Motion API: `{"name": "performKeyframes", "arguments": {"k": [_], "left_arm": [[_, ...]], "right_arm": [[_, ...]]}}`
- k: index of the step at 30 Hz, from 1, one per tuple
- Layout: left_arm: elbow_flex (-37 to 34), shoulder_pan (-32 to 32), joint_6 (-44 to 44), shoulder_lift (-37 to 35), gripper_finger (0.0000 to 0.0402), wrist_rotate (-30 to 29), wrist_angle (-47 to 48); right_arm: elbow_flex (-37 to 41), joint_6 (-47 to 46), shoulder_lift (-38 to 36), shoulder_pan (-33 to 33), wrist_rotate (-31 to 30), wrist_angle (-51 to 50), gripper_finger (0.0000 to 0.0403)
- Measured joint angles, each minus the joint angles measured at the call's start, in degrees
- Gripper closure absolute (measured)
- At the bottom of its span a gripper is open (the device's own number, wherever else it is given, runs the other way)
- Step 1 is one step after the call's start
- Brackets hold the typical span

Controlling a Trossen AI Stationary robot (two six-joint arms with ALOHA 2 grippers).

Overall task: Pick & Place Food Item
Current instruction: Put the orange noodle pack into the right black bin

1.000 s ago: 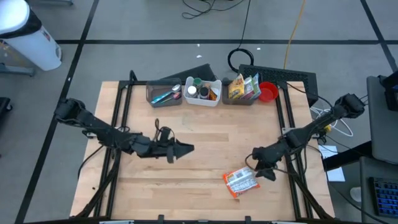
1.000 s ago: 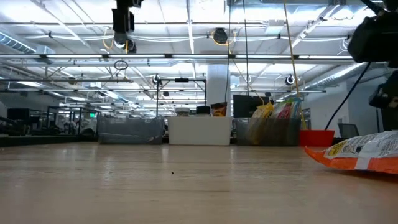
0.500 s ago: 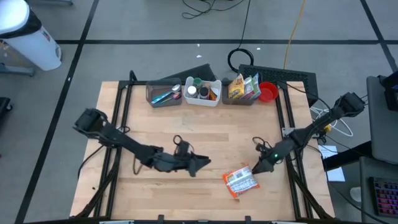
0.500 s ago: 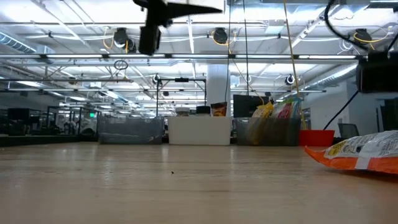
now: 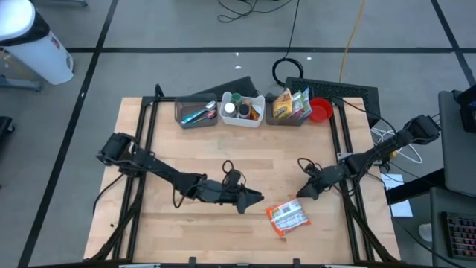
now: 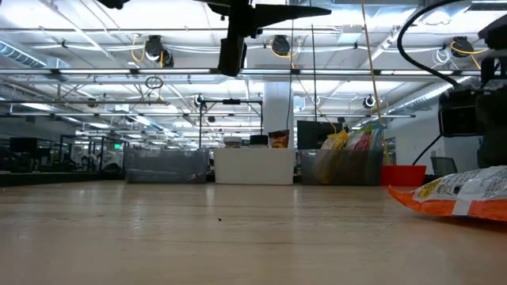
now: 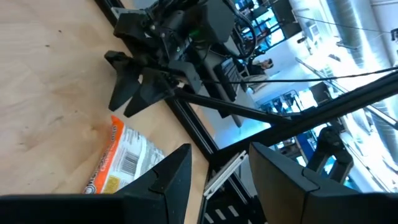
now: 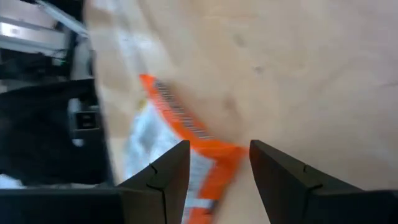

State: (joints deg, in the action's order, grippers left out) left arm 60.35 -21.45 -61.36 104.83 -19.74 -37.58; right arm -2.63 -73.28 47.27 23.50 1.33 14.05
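Note:
An orange and white snack bag (image 5: 287, 218) lies flat on the table near the front right; it also shows in the low view (image 6: 463, 196), the left wrist view (image 7: 121, 162) and the right wrist view (image 8: 177, 152). My left gripper (image 5: 258, 198) is open and empty, above the table just left of the bag. My right gripper (image 5: 301, 190) is open and empty, above the table just beyond the bag's far right corner, and it shows in the left wrist view (image 7: 127, 93).
At the table's far edge stand a grey bin with utensils (image 5: 196, 112), a white bin with jars (image 5: 242, 109), a bin with snack packets (image 5: 291, 106) and a red bowl (image 5: 320, 111). Bare wood lies at the table's middle and left.
My left gripper has swept toward the table's right edge and a little toward the near edge, closing on the snack bag. My right gripper has drawn back from the bag toward the far edge and come down. The bag has stayed where it lay.

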Motion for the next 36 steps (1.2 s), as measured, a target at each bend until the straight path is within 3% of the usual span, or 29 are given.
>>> {"name": "performKeyframes", "arguments": {"k": [10,24,28,36], "left_arm": [[0.09,1.79,-0.28,0.01,0.0234,3.66,0.09],[0.09,4.4,0.17,0.01,0.0233,3.73,0.12],[0.09,4.79,0.5,0.01,0.0233,3.77,0.13],[0.09,4.82,0.85,0.01,0.0233,3.81,0.11]], "right_arm": [[-2.08,8.09,1.25,-1.78,2.95,-2.81,0.0243],[-2.36,10.18,8.43,-1.81,2.99,-0.61,0.0284],[-2.36,11.39,9.83,-1.86,2.44,3.98,0.0286],[-2.34,11.68,12.77,-2.53,1.88,3.84,0.0287]]}}
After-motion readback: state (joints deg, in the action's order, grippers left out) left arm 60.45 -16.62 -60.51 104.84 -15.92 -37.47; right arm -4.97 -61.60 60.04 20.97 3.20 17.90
